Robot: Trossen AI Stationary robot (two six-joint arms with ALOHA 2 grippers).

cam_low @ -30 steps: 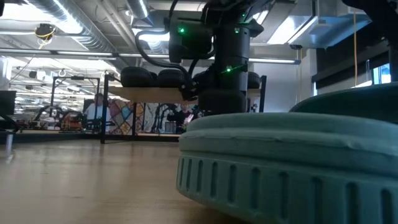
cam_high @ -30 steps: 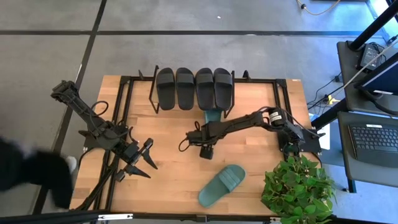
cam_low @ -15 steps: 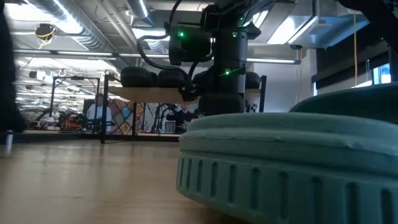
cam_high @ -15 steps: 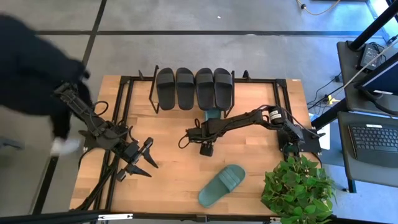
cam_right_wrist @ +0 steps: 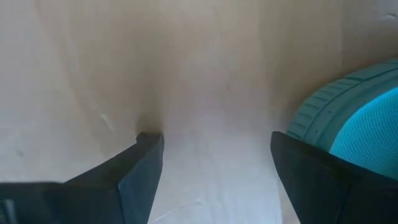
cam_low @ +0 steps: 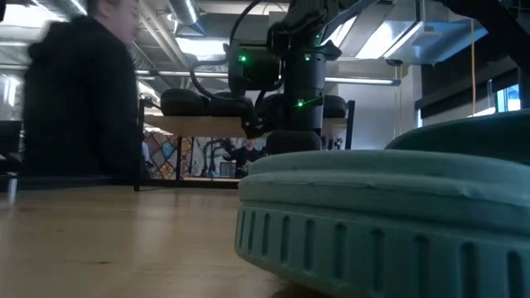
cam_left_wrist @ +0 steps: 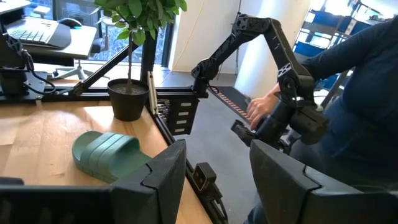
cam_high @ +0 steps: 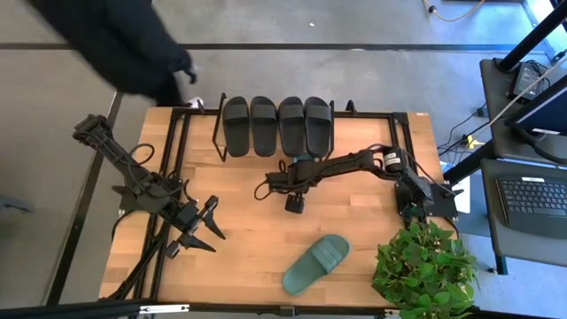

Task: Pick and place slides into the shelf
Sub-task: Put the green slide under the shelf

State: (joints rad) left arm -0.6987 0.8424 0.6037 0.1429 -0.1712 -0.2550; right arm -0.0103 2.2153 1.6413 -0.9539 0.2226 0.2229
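Observation:
Four black slides (cam_high: pixel 276 125) lie side by side on the shelf (cam_low: pixel 192 124) at the table's far edge. One green slide (cam_high: pixel 317 263) lies flat on the table near the near edge and fills the low view (cam_low: pixel 381 215). A second green slide (cam_right_wrist: pixel 348 127) lies on the wood just beside my right gripper (cam_high: pixel 292 205), below the shelf's front. That gripper (cam_right_wrist: pixel 214 152) points down at bare wood, open, holding nothing. My left gripper (cam_high: pixel 200 232) waits open near the table's left side (cam_left_wrist: pixel 217 158).
A potted plant (cam_high: pixel 423 266) stands at the table's near right corner. A black metal frame (cam_high: pixel 177 151) runs along the left side. A person in dark clothing (cam_high: pixel 133 40) stands by the far left corner, and another person's hand (cam_left_wrist: pixel 261 109) shows beyond the table.
My right gripper has moved a little toward the far edge and the shelf, still open and pointing down. A person in dark clothing has walked along the table's left side from the near end to the far left corner. The slides have not moved.

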